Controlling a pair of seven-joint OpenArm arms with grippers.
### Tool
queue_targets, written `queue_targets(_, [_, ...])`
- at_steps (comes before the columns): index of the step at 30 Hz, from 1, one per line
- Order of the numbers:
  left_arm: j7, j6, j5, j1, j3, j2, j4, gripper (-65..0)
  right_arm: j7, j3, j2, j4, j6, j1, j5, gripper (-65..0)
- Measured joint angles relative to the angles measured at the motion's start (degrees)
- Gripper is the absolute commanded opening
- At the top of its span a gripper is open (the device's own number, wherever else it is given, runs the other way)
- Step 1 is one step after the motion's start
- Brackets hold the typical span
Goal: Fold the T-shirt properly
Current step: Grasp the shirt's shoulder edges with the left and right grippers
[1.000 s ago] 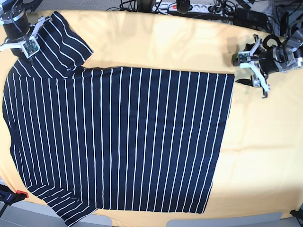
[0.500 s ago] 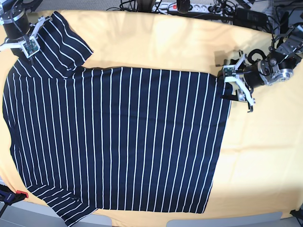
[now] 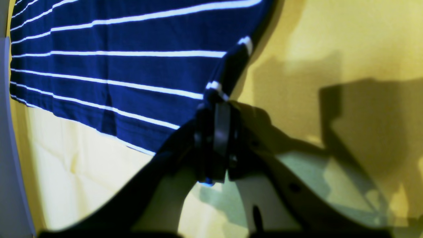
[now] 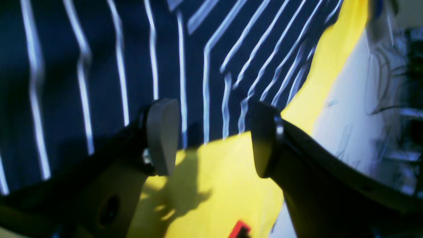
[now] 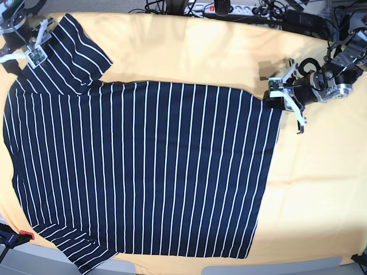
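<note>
The dark navy T-shirt (image 5: 143,172) with thin white stripes lies spread flat on the yellow table (image 5: 189,51), one sleeve at the far left. My left gripper (image 5: 275,98) sits at the shirt's upper right hem corner. In the left wrist view the gripper (image 3: 216,102) is shut, pinching the bunched corner of the shirt (image 3: 115,72). My right gripper (image 5: 27,48) hovers over the far-left sleeve. In the right wrist view it (image 4: 214,138) is open and empty, with striped cloth (image 4: 99,49) and bare table between its fingers (image 4: 163,135).
A power strip and tangled cables (image 5: 229,8) run along the table's back edge. A red clamp (image 5: 23,235) sits at the front left corner. Bare yellow table lies right of the shirt (image 5: 321,189).
My left gripper moved left from the bare table to the shirt's upper right corner and shut on it. My right gripper shifted slightly up and left over the sleeve.
</note>
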Motion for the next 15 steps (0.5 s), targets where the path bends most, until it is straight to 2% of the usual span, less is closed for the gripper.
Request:
queue_targets(3, [0.20, 0.00, -0.26, -0.09, 0.00, 0.02, 0.00, -65.0, -0.20, 0.00, -0.04, -0.48, 8.11, -0.42, 4.92, -28.6])
queue_targets(9, [0.31, 0.00, -0.61, -0.11, 0.00, 0.00, -0.02, -65.0, -1.05, -0.07, -0.35, 3.76, 19.30, -0.55, 17.18, -28.6])
queue_targets(10, [0.37, 0.00, -0.61, -0.09, 0.00, 0.02, -0.02, -65.0, -1.27, -0.07, -0.57, 4.04, 20.17, -0.92, 18.64, -28.6])
queue_targets(13, [0.35, 0.00, -0.63, -0.11, 0.00, 0.00, -0.02, -65.0, -1.66, -1.16, -1.38, 4.07, 19.67, -2.64, 18.67, -28.6])
queue_targets(15, [0.35, 0.00, -0.63, -0.09, 0.00, 0.00, -0.02, -65.0, -1.77, -2.62, -1.64, 4.07, 15.69, -3.10, 16.55, -28.6])
